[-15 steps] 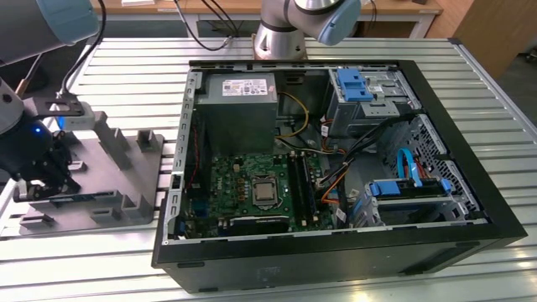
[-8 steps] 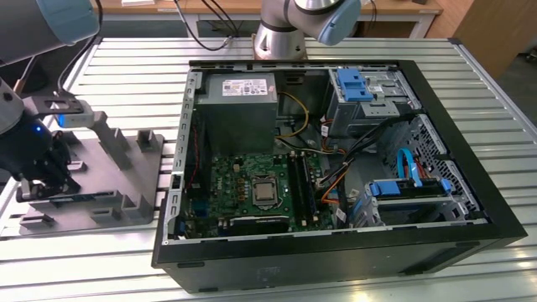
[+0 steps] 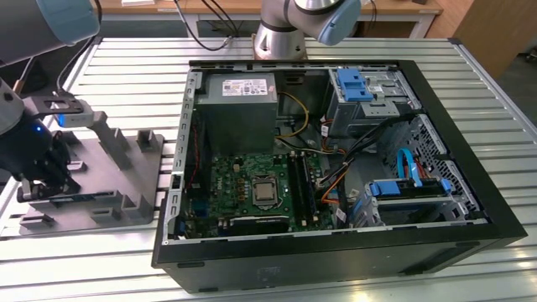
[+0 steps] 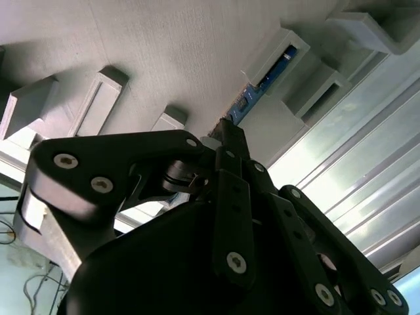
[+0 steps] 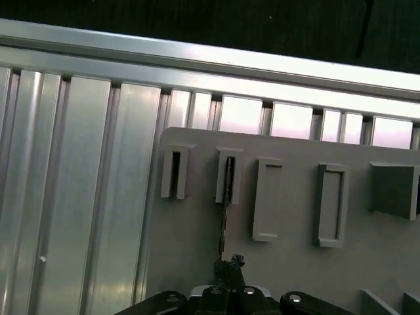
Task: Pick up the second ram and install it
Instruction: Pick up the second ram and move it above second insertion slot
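The second ram point(image 4: 264, 81), a thin blue board, stands on edge in the slots of the grey tray point(image 4: 164, 52). In the first wrist view the second ram point(image 5: 225, 211) shows edge-on as a thin dark line running between the posts of the tray point(image 5: 295, 262). My gripper point(image 4: 227, 126) is down on one end of the stick, its black fingertips point(image 5: 233, 262) pressed together on the stick's two faces. In the exterior view the gripper point(image 3: 44, 184) sits low over the tray point(image 3: 126, 189) at the exterior view's left, where the ram point(image 3: 82, 197) lies along the front slots.
An open black computer case point(image 3: 336, 248) lies to the exterior view's right of the tray, with the green motherboard point(image 3: 251, 182), its memory slots point(image 3: 304, 182), power supply point(image 3: 239, 94) and blue drive brackets point(image 3: 353, 82). The arm's base point(image 3: 281, 38) stands behind the case on the ribbed metal table point(image 3: 126, 69).
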You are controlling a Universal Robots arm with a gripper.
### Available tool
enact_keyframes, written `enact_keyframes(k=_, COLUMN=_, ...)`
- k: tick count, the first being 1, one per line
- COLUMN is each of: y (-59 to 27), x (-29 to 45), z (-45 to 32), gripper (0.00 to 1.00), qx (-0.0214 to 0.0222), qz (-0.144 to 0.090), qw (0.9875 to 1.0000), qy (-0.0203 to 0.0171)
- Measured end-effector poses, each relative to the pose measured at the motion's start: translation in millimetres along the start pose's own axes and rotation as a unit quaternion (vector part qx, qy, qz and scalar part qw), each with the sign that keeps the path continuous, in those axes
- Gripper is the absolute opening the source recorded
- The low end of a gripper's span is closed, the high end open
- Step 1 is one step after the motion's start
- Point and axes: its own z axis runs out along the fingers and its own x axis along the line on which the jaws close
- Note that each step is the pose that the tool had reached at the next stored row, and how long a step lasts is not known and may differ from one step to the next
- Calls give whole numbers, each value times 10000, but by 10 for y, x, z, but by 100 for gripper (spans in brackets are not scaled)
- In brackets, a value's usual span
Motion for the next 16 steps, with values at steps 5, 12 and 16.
enact_keyframes(k=5, y=1, x=0, z=21, gripper=10, qx=3, qz=457, qw=9990, qy=5)
enact_keyframes(k=12, y=12, x=-2, z=27, gripper=10, qx=5, qz=665, qw=9978, qy=6)
enact_keyframes(k=16, y=12, x=-2, z=26, gripper=11, qx=5, qz=666, qw=9978, qy=7)
